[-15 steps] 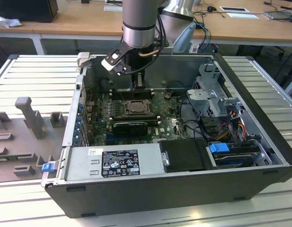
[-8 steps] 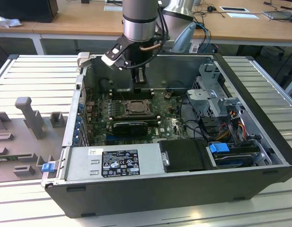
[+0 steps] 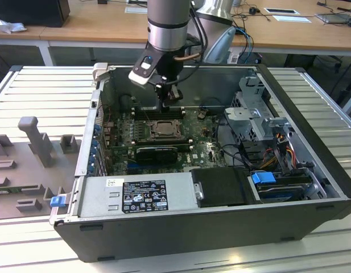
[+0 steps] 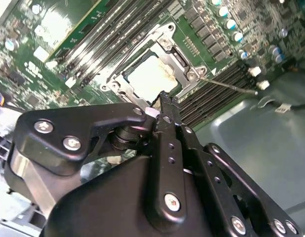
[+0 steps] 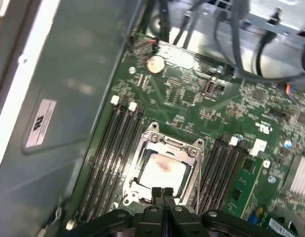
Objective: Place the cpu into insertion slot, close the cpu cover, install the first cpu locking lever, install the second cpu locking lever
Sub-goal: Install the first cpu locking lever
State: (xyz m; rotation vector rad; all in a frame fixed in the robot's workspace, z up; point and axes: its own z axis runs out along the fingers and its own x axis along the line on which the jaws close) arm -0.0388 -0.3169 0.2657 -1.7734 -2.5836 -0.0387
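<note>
Black gripper, fingers pressed shut on nothing, hovers above the thin silver metal cpu cover, lying flat over the silver-grey square cpu, far inside the case.

Exterior view: fixed off the arm, set high, looking obliquely down into the open computer case from the side where the grey power-supply box sits, desks beyond. Far enough back to hold the whole case, the ribbed table and the arm reaching in.

First wrist view: rides the arm, looks steeply down past the gripper onto the green board; near.

Second wrist view: nearer still, tucked behind the gripper's black linkage, board seen tilted beyond.

Shared: both wrist views take in the insertion slot and flanking memory slots; the exterior view shows that slot small, just under the gripper
</note>
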